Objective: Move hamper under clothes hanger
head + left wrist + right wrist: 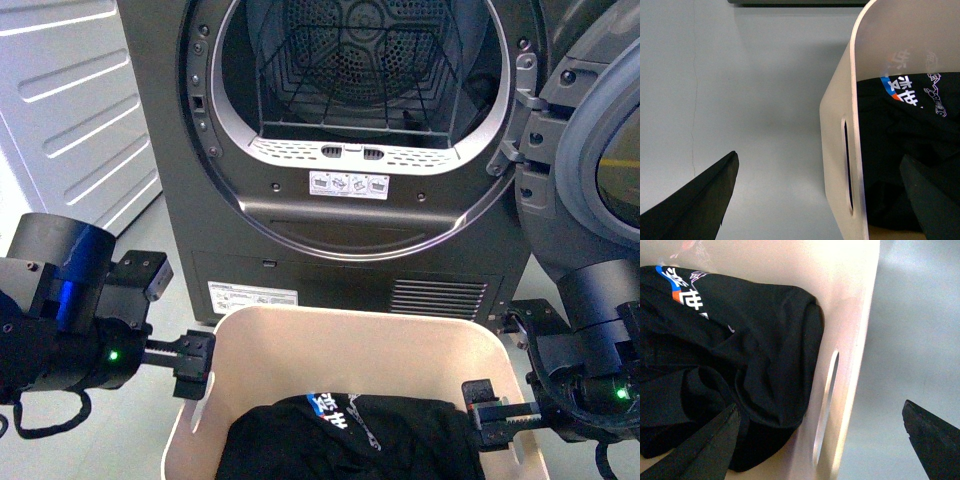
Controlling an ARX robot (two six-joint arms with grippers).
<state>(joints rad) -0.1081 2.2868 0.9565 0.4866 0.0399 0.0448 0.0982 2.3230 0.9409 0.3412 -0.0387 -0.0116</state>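
Smooth beige plastic hamper (385,337) with round corners, on the pale floor (740,100) by the bottom edge of the dark metal dryer (350,262). Soft black shirt (340,442) crumpled inside. Left claw (195,366) spread wide across the left wall; right claw (490,416) spread wide across the right wall.

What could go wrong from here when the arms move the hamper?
The right gripper straddles the hamper wall where the black garment is bunched, so closing may pinch cloth and weaken the grip. The left gripper would also hold only a thin smooth wall, which might slip or flex. The open dryer door stands close on the right; swinging could bump it.
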